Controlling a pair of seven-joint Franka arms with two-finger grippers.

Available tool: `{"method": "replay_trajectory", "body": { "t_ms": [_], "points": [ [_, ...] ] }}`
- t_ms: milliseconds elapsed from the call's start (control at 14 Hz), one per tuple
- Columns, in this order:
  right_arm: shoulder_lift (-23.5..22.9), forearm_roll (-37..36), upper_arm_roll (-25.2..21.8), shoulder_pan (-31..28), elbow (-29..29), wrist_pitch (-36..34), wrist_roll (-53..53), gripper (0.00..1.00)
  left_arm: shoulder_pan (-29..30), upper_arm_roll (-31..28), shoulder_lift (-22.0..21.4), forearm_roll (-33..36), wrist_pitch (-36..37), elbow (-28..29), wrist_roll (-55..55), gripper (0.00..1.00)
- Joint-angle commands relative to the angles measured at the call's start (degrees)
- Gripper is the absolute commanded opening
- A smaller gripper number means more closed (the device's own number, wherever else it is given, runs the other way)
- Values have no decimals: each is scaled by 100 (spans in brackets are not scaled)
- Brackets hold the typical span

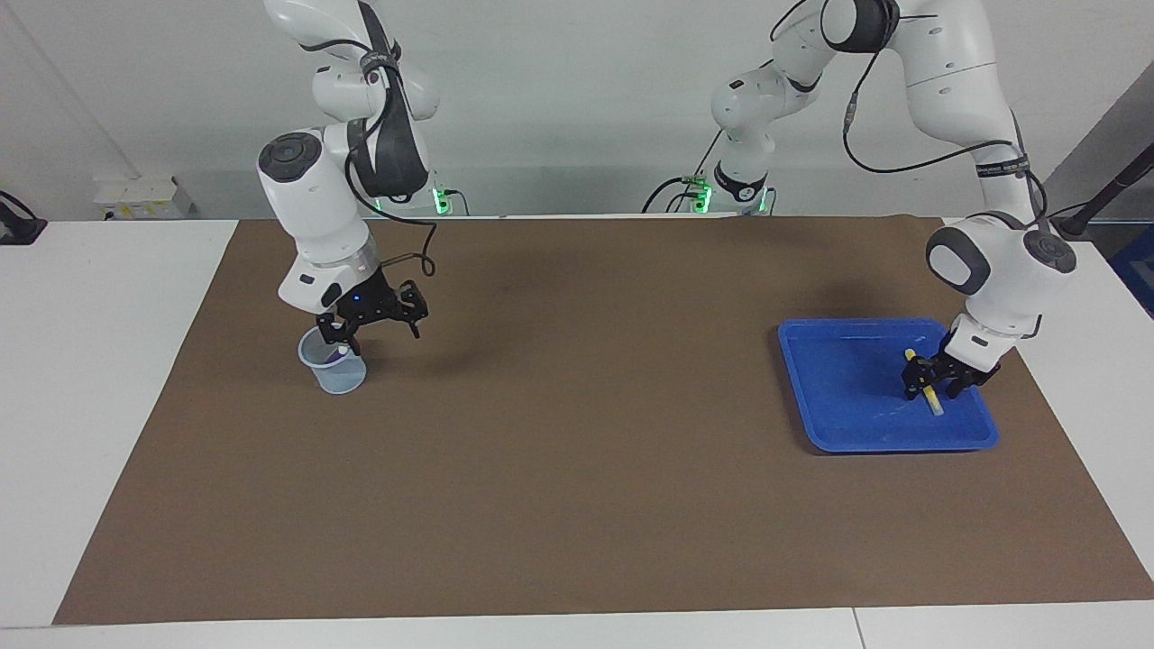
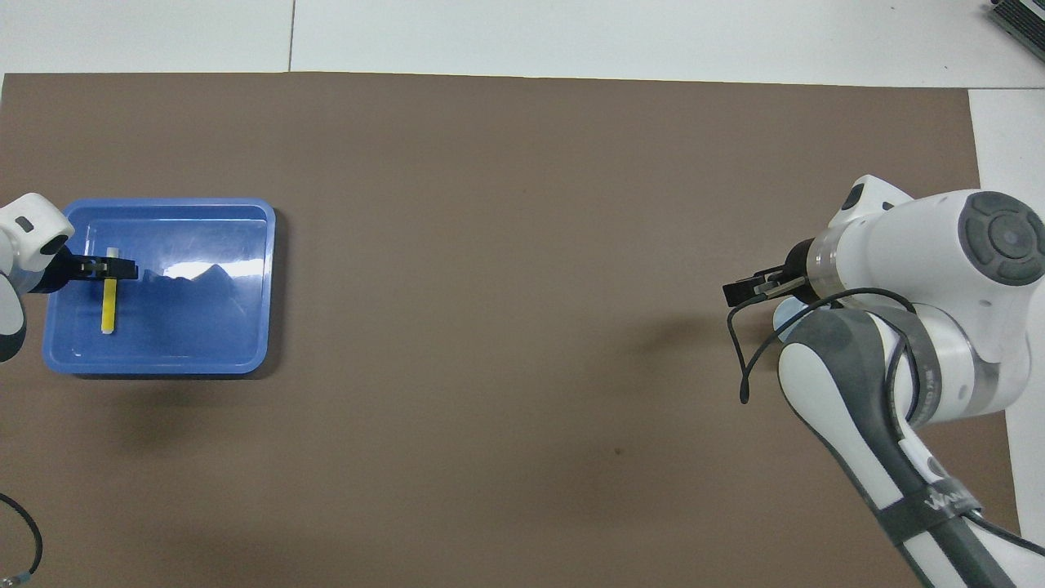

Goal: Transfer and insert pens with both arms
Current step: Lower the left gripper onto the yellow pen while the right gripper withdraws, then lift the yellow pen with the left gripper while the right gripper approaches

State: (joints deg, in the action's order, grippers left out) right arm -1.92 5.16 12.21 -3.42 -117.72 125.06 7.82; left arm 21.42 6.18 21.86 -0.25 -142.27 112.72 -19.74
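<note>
So here's what we've got on the table. The flat brown mat covers most of the white tabletop, and the shallow bright blue plastic tray sits toward the left arm's end of it. Lying in that tray is the short slim yellow marker pen with its pale whitish end, and it's the only pen in there.

The left arm's black two-finger gripper is down in the tray, right at the pen, with its fingers straddling the pen's upper part. The fingers aren't pinching the pen yet, just sitting on either side of it, and the pen is still on the tray floor.

Over at the right arm's end of the mat there's the small clear plastic cup, standing upright. We can see a bit of purple and a whitish tip inside it from the facing view, so the purple marker pen is in the cup. From overhead the right arm covers nearly all of the cup.

The right arm's black two-finger gripper hangs well above the mat, off to the tray side of the cup, tilted, with its fingers spread apart and nothing between them.
</note>
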Motion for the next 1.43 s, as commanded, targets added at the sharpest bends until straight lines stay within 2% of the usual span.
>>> {"method": "replay_trajectory", "body": {
  "t_ms": [0, 214, 286, 643, 786, 929, 1071, 1214, 1357],
  "points": [
    [16, 563, 18, 201, 65, 193, -394, 100, 37, 32, 38, 60, -266, 153, 94, 49],
    [16, 1011, 18, 421, 135, 405, -885, 100, 37, 32, 38, 60, -257, 153, 94, 6],
    [7, 1204, 18, 439, 214, 405, -1052, 100, 37, 32, 38, 60, -257, 153, 94, 0],
    [16, 2023, 27, 693, 531, 414, -1650, 100, 64, 32, 29, 60, -169, 118, 190, 0],
    [16, 2260, 27, 983, 549, 719, -2264, 100, 29, 41, 29, 51, -56, 66, 269, 0],
    [-19, 2287, 27, 1246, 549, 1037, -3115, 100, -24, 41, 20, 51, 469, -240, 557, 0],
    [-19, 2314, 27, 1326, 549, 1055, -3907, 100, -120, 50, -59, 51, 1181, -592, 1005, 0],
    [-19, 2515, 27, 1458, 549, 1073, -4060, 100, -199, 85, -243, 51, 1639, -751, 1471, 0],
    [-19, 2708, 27, 1467, 549, 1169, -4095, 100, -314, 85, -445, -228, 1974, -804, 1876, 0]
  ]
}}
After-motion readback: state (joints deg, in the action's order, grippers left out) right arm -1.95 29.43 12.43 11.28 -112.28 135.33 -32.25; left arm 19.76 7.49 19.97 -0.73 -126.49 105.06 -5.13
